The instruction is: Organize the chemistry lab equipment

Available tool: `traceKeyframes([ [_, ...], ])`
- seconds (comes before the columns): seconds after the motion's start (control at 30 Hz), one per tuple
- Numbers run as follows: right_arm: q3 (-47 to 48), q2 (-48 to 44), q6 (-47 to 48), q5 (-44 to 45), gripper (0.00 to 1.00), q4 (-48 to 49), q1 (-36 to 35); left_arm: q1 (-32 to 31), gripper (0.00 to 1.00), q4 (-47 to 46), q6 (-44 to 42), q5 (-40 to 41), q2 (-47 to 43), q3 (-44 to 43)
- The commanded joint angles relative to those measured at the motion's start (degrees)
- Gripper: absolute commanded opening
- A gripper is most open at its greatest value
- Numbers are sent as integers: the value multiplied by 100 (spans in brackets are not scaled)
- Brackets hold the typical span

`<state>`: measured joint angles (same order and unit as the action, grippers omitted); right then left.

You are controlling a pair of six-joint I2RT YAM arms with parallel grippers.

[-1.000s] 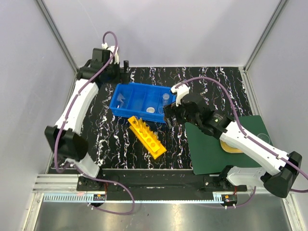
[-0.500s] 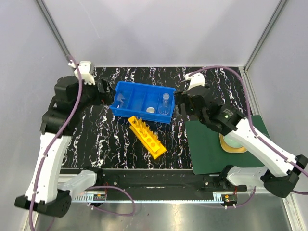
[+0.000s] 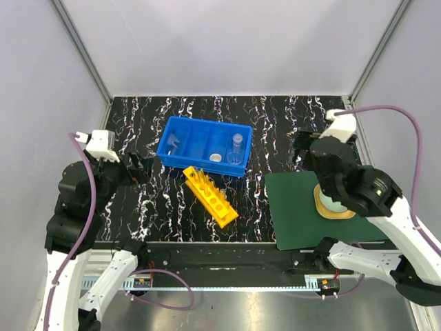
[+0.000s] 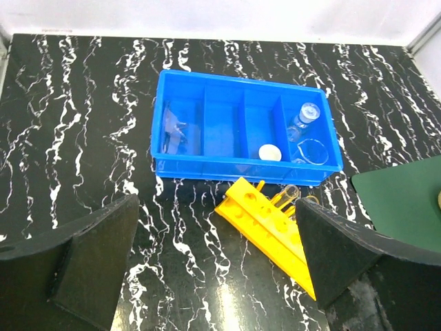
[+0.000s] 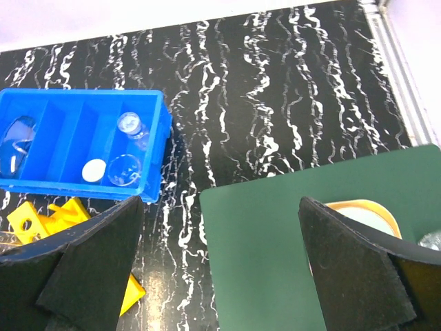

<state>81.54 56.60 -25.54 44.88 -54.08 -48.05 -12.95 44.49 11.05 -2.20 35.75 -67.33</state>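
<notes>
The blue divided bin (image 3: pixel 207 122) stands at the middle back. In the left wrist view its front wall (image 4: pixel 227 169) faces me; it holds clear glass pieces (image 4: pixel 176 127) in the left compartment, and a white round piece (image 4: pixel 269 152), a glass tube (image 4: pixel 303 116) and a beaker (image 4: pixel 311 150) at the right end. The yellow rack (image 3: pixel 210 196) lies slanted in front of it with a clear tube (image 4: pixel 286 196) at it. My left gripper (image 3: pixel 138 165) is open and empty, left of the bin. My right gripper (image 3: pixel 301 148) is open and empty, to the right of the bin.
A dark green mat (image 3: pixel 303 214) lies at the front right, with a pale green dome on a tan disc (image 3: pixel 334 203) under the right arm. The table is black marble with white walls round it. In the right wrist view the mat (image 5: pixel 275 241) lies below the fingers.
Both arms have drawn back from the bin: the left gripper from the back left corner to the left side, the right gripper from the bin's right end to above the mat's far edge.
</notes>
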Motion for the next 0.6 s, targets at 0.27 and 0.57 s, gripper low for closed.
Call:
traceKeyframes([
  [0.27, -481, -817, -346, 882, 100, -50, -20, -6, 99, -72, 108, 1151, -657, 467],
  [0.57, -374, -334, 276, 1083, 100, 590, -29, -6, 99, -283, 117, 1327, -604, 396],
])
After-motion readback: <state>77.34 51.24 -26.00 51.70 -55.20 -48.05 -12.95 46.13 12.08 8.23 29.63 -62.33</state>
